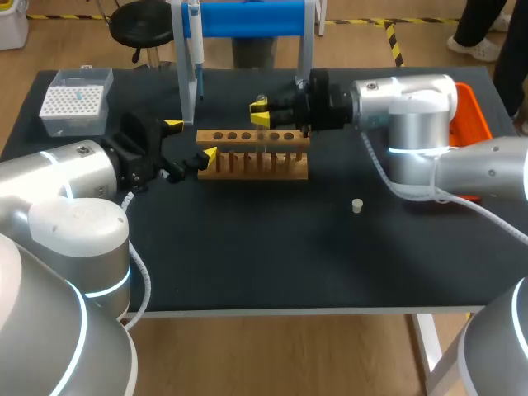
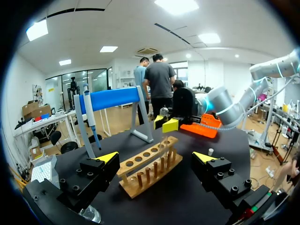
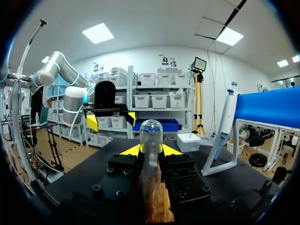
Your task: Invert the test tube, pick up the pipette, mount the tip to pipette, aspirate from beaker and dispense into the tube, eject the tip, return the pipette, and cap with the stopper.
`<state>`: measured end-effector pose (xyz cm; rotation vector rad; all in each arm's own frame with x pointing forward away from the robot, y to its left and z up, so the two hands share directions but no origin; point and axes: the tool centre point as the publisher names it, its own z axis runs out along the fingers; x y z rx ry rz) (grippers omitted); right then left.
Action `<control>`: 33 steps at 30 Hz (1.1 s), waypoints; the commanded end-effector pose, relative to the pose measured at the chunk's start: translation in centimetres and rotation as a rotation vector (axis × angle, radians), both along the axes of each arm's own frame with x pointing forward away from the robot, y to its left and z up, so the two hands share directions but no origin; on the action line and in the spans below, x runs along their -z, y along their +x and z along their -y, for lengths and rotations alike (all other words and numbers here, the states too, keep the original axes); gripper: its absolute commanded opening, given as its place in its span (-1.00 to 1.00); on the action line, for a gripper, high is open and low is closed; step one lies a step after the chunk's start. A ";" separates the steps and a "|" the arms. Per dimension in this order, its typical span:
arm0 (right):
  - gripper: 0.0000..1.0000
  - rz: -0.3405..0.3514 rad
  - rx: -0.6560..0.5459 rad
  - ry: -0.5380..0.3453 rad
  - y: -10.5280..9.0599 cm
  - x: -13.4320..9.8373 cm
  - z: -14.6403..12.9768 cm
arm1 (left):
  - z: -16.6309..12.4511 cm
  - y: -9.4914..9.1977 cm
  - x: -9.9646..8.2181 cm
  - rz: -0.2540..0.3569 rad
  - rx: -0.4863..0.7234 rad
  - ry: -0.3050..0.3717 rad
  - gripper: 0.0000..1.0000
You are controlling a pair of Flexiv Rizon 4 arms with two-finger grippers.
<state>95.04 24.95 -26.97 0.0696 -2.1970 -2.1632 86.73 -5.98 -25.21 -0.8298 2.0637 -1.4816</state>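
Just one test tube [image 3: 151,136], one stopper [image 1: 357,205], one pipette [image 1: 195,49] visible.

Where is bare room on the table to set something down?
Bare: the front strip of the table, from the rack to the near edge, either side of the stopper. Crowded: around the rack, where the left claw stands open and the right claw holds the tube.

Bright ceiling panels [image 2: 177,5] cast even, soft-shadowed light.
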 end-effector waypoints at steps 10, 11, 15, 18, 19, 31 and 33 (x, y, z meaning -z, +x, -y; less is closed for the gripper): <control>-1.00 -0.014 -0.005 -0.016 -0.3 -0.8 0.2 | 0.0 0.0 0.1 0.001 0.002 -0.003 1.00; -1.00 -0.017 -0.005 -0.017 -0.2 -0.9 0.2 | 0.0 0.0 0.1 0.001 0.002 -0.003 1.00; -1.00 -0.032 0.001 -0.021 -0.1 -1.1 0.2 | 0.0 0.0 0.1 0.001 0.002 -0.003 1.00; -1.00 -0.034 0.003 -0.025 -0.1 -1.2 0.1 | 0.0 0.0 0.1 0.001 0.002 -0.003 1.00; -1.00 -0.033 0.003 -0.026 -0.1 -1.3 0.1 | 0.0 0.0 0.1 0.001 0.002 -0.003 1.00; -1.00 -0.017 0.009 -0.030 0.0 -2.5 -0.1 | 0.0 0.0 0.1 0.001 0.002 -0.003 1.00; -1.00 -0.017 0.012 -0.028 0.0 -2.6 -0.1 | 0.0 0.0 0.1 0.001 0.002 -0.003 1.00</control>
